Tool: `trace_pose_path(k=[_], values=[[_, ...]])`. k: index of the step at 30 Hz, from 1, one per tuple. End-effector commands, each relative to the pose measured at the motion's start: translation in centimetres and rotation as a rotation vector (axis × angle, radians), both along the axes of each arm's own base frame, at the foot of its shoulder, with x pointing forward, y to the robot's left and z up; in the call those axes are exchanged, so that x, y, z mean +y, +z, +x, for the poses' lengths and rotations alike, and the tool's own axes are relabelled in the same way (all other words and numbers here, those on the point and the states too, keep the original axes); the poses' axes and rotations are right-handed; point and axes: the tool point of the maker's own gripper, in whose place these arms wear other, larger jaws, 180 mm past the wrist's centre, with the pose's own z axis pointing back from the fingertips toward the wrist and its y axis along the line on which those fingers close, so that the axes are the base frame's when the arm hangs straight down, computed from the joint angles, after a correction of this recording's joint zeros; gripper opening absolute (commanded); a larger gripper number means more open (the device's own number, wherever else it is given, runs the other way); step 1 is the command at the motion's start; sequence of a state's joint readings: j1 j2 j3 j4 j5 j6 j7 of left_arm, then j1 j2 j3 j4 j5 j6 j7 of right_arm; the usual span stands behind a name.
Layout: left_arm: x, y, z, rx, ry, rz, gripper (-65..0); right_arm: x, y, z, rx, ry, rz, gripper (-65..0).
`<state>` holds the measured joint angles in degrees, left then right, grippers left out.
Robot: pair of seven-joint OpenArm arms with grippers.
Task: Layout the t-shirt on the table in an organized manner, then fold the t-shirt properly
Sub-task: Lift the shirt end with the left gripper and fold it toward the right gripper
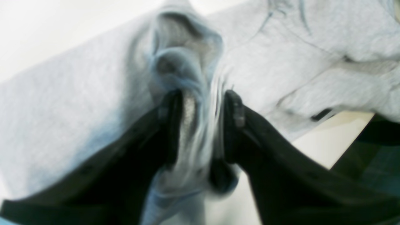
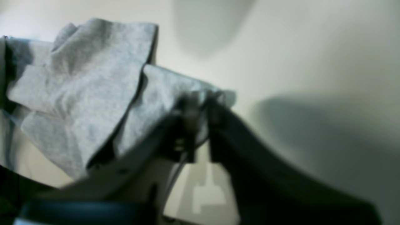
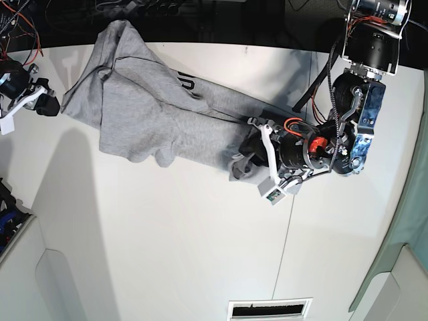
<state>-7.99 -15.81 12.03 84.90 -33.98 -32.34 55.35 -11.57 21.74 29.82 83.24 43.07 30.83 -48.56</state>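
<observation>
The grey t-shirt (image 3: 154, 114) lies stretched and rumpled across the far part of the white table (image 3: 167, 234), with black lettering showing near its top edge. My left gripper (image 3: 244, 159) is at the shirt's right end. In the left wrist view its jaws (image 1: 201, 97) stand apart, with a blurred bunch of shirt cloth (image 1: 78, 93) hanging between them. My right gripper (image 3: 50, 103) is at the shirt's left end. Its jaws (image 2: 203, 100) show a narrow gap, and the shirt's (image 2: 87, 93) edge reaches the tips; contact is too blurred to tell.
A thin dark seam (image 3: 287, 227) runs down the tabletop. A pale green panel (image 3: 401, 254) borders the right edge. A white slotted plate (image 3: 267, 309) sits at the near edge. Cables and dark gear (image 3: 134, 7) line the far side.
</observation>
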Motion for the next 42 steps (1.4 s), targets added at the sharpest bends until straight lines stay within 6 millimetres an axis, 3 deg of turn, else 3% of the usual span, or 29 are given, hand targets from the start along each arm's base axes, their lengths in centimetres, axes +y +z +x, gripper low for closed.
trace_pose_path(k=[1, 4, 6, 15, 24, 29, 31, 35, 39, 42], values=[[-1.0, 1.5, 1.1, -0.047, -0.006, -0.042, -37.5, -0.4, 0.7, -0.1, -0.016, 0.002, 0.001, -45.1], [-2.5, 1.7, 0.9, -0.043, -0.015, -0.072, -32.2, 0.5, -0.2, -2.2, 0.022, -0.002, 0.052, -28.2], [-3.2, 1.9, 0.8, -0.035, -0.019, -0.091, -31.7, 1.7, -0.5, -3.1, 0.023, 0.003, 0.101, -24.2], [-3.7, 2.3, 0.6, -0.023, -0.020, -0.137, -31.8, 7.0, -1.2, -3.6, -0.008, -0.043, 0.297, -24.2], [-3.8, 2.3, 0.5, -0.020, -0.021, -0.140, -31.8, 10.4, -1.5, -3.7, -0.006, -0.034, 0.380, -24.2], [-3.8, 2.4, 0.6, -0.020, -0.022, -0.143, -31.8, 12.6, -1.8, -2.8, -0.010, 0.001, 0.388, -24.6], [-4.0, 2.6, 0.5, -0.021, -0.026, -0.156, -31.9, 12.8, -1.8, -2.2, -0.015, 0.009, 0.369, -31.1], [-4.4, 3.6, 0.7, -0.055, -0.044, -0.175, -31.9, 11.9, -2.0, -1.0, -0.033, 0.019, 0.286, -65.0], [-4.1, 4.2, 0.8, -0.076, -0.051, -0.178, -31.9, 10.8, -2.6, -0.8, -0.030, 0.024, 0.202, -65.0], [-3.7, 4.5, 0.9, -0.088, -0.055, -0.173, -31.9, 8.7, -2.3, -0.6, -0.041, -0.009, 0.168, -65.0]])
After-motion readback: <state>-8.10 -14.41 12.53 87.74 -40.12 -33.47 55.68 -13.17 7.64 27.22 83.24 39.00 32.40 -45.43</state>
